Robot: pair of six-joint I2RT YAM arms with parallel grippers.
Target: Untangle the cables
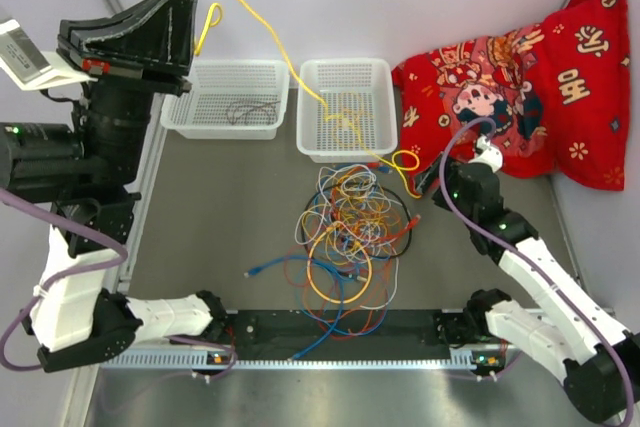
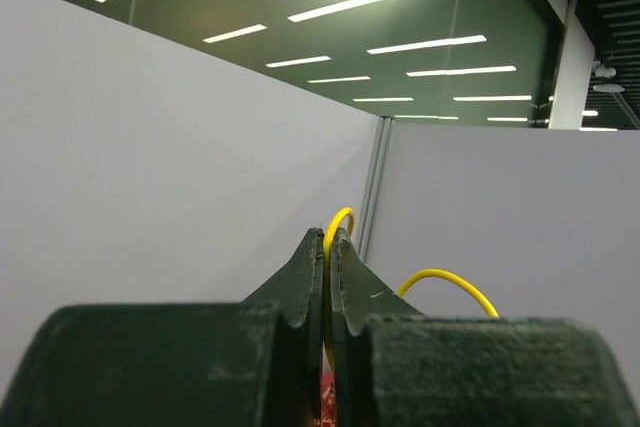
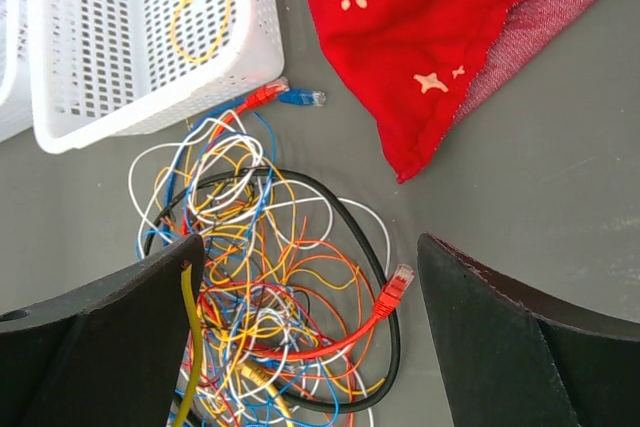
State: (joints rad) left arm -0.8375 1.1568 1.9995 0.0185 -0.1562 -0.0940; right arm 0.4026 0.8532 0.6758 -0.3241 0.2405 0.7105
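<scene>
Your left gripper (image 2: 327, 242) is clenched on the yellow cable (image 1: 270, 32), held high. The cable drapes over the right basket (image 1: 345, 154), where yellow loops lie, and runs down beside the tangle (image 1: 345, 222) at mid-table (image 1: 200, 207). Your right gripper (image 3: 310, 247) is released, jaws wide above the tangle. These wires look light, limp and likely to snag, so grasp close to a plug, such as the red plug (image 3: 400, 277). The left basket (image 1: 215, 130) holds one dark cable (image 1: 250, 110).

Red printed cloth (image 1: 520, 77): large yellow Chinese-style characters toward its far right end; I cannot tell for certain which ones.
White card at the far left (image 1: 25, 59): dark print, too small for me to read.
</scene>
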